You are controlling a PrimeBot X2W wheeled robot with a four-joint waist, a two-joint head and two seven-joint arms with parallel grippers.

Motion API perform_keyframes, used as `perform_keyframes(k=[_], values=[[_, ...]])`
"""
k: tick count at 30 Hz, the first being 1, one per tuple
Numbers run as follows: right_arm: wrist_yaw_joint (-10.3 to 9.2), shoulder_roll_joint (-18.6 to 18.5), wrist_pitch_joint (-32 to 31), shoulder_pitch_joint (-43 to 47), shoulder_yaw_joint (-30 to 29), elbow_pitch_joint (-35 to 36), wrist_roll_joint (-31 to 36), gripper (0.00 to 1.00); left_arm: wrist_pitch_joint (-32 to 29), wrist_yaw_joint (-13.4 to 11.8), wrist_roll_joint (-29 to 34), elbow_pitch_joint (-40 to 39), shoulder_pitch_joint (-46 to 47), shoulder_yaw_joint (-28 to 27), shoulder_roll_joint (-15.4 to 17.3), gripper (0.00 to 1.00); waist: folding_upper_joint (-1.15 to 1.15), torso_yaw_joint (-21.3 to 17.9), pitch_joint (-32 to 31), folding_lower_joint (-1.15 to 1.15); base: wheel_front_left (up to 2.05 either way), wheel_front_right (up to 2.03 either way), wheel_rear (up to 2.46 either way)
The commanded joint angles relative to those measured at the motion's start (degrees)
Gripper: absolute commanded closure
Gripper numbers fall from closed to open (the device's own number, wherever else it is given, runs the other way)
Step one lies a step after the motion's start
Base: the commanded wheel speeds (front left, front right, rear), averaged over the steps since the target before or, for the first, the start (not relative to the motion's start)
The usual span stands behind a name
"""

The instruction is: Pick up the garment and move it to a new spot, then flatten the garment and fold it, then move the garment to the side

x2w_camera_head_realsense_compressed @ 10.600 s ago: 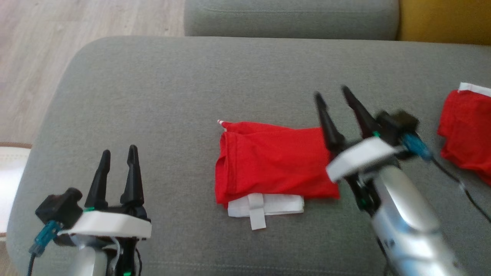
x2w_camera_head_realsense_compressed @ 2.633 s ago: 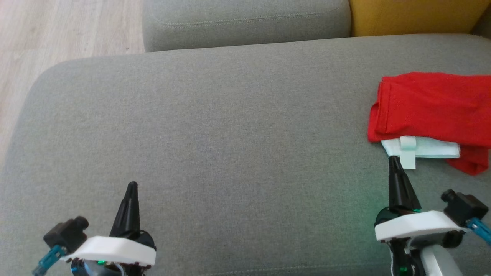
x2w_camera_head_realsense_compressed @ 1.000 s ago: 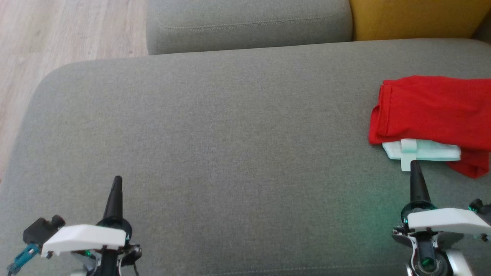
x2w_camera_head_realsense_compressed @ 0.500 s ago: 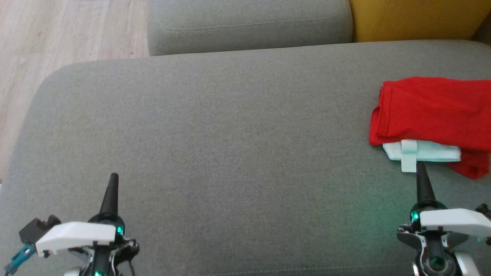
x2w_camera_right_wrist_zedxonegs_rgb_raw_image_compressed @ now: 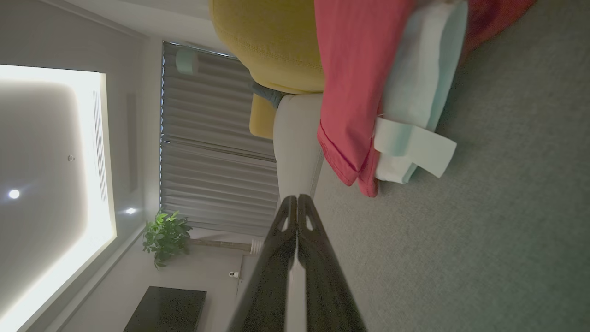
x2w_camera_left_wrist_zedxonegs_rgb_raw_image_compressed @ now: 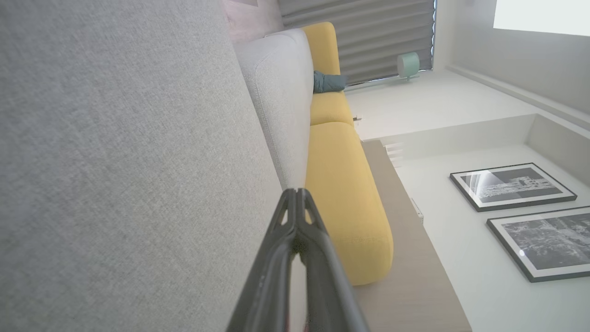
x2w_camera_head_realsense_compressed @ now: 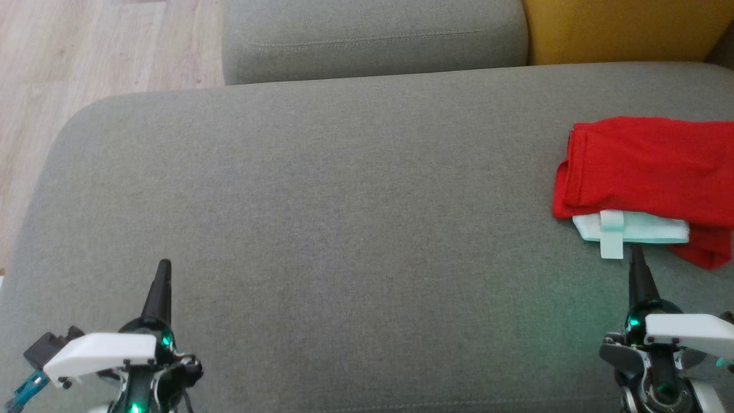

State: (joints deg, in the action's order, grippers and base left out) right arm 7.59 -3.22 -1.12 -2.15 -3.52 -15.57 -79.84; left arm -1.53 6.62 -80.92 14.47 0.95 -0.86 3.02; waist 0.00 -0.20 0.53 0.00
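Folded red garment [x2w_camera_head_realsense_compressed: 648, 166] parked over on the right side of the grey sofa seat [x2w_camera_head_realsense_compressed: 344, 201], both grippers empty.

Big grey seat takes up most of the head view, with a yellow cushion [x2w_camera_head_realsense_compressed: 619, 28] behind it at the far right and wood floor [x2w_camera_head_realsense_compressed: 86, 51] off to the left. The garment lies flat, running past the right edge of that view, with a white band [x2w_camera_head_realsense_compressed: 642, 228] and a small white loop poking out of its near side; any print on it is too small to read. Right gripper [x2w_camera_head_realsense_compressed: 634, 251] has its fingers pressed together, tip just short of that loop. Left gripper [x2w_camera_head_realsense_compressed: 163, 265] is closed too, well apart from the garment at the lower left.
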Motion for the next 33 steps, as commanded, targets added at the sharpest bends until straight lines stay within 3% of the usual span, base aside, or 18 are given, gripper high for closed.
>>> perform_keyframes(k=[1,21,33], values=[[-0.08,-1.04,-0.64,-3.57,0.64,1.74,-1.91,1.00,-0.60,0.50,-1.63,-1.62,3.71,-2.21,0.86,1.00,0.00,0.02,-0.03,0.00,0.00,0.00,0.00],[-0.10,-0.97,-3.90,-3.87,-1.17,1.66,-13.82,1.00,-3.91,0.87,-12.31,-0.47,5.12,-4.35,0.81,1.00,0.00,0.20,-0.35,0.00,0.00,0.00,0.00],[-0.10,-0.79,-4.11,-3.89,-1.43,1.64,-13.63,1.00,-4.07,0.87,-12.16,-0.47,5.14,-4.55,0.68,1.00,0.00,0.20,-0.35,0.00,0.00,0.00,0.00]])
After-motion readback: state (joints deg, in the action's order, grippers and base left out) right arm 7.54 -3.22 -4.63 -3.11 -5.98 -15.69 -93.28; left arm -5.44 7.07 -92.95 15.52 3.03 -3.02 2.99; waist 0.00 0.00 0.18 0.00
